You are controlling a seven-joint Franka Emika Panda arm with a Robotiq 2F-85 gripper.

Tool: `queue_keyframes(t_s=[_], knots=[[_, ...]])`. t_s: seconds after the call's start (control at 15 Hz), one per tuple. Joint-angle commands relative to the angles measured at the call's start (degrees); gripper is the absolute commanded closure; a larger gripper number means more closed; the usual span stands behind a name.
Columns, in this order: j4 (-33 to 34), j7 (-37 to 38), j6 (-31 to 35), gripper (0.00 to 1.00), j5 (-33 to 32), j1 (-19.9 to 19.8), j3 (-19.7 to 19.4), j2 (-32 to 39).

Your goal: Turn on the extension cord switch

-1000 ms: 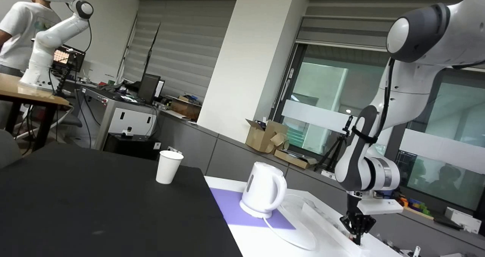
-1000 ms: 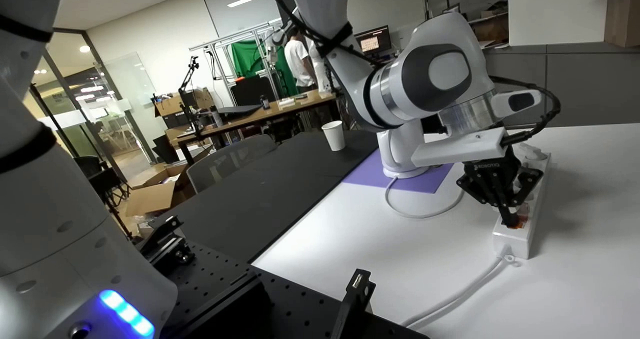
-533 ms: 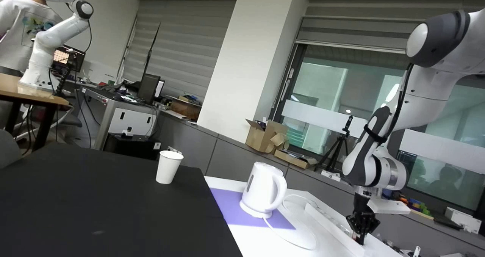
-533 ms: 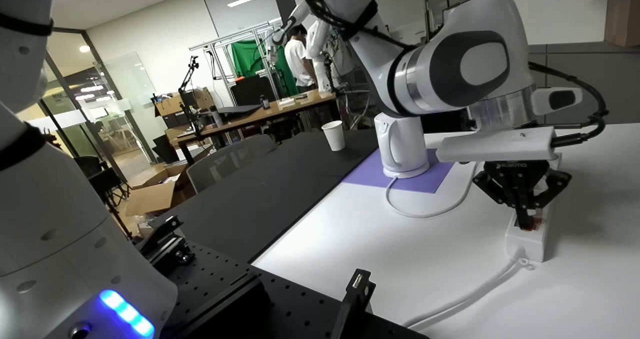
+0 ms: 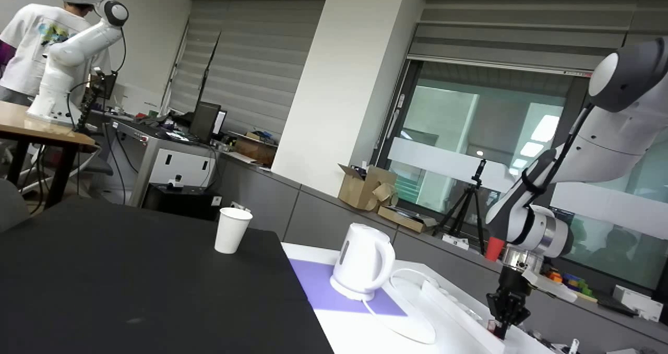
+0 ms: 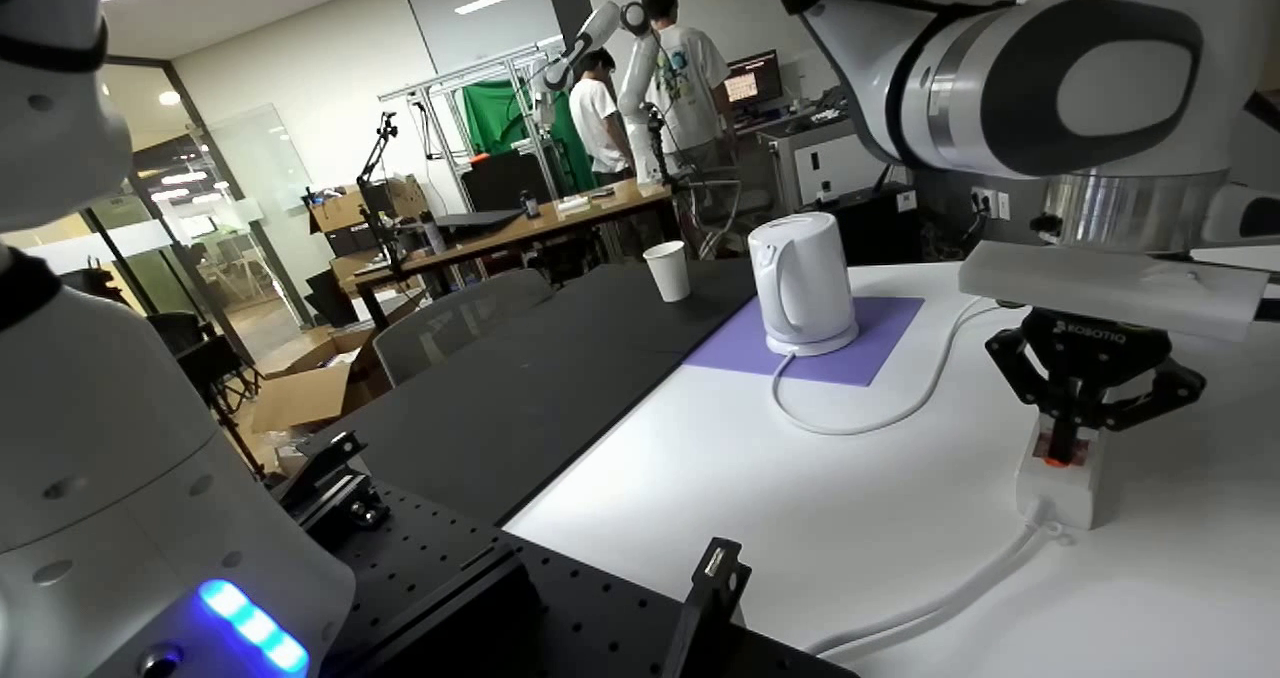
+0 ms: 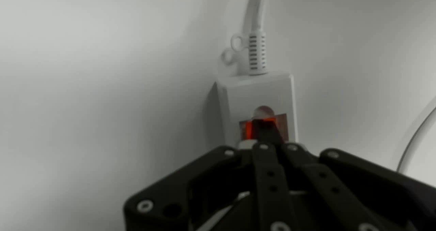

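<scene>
Touching the orange-red plastic rocker switch (image 7: 249,130) near one end of the long white plastic power strip (image 6: 1060,490), the black jointed two-finger gripper (image 6: 1063,450) has its jaws together, w/ nothing between. Vs. approx. 1 s ago, the strip has slid on the smooth white table (image 6: 860,538): push prob. partly wasted. Switch pos. unclear; gripper hides most of it. Table surface flanks both long edges; the white plastic kettle (image 6: 805,283) stands well apart, so exit room looks OK.

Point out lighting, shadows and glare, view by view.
Wrist view: dim and grey, a dark shadow beside the extension cord, fingers nearly black; in an exterior view, blue lights overexposed, white table unevenly lit; in an exterior view, bright light patches in the window.
</scene>
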Motion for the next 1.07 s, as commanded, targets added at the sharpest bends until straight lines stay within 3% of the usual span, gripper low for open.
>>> queue_keyframes(t_s=[0.0,0.27,0.53,1.0], knots=[[6.70,-1.59,-4.25,1.00,1.71,-1.29,0.31,6.04],[7.83,-2.13,-7.38,1.00,2.75,-0.66,0.62,5.66],[4.75,-0.45,-9.23,1.00,2.03,1.81,0.10,1.35],[-4.59,3.70,-7.30,1.00,-0.21,10.44,-3.21,-8.61]])
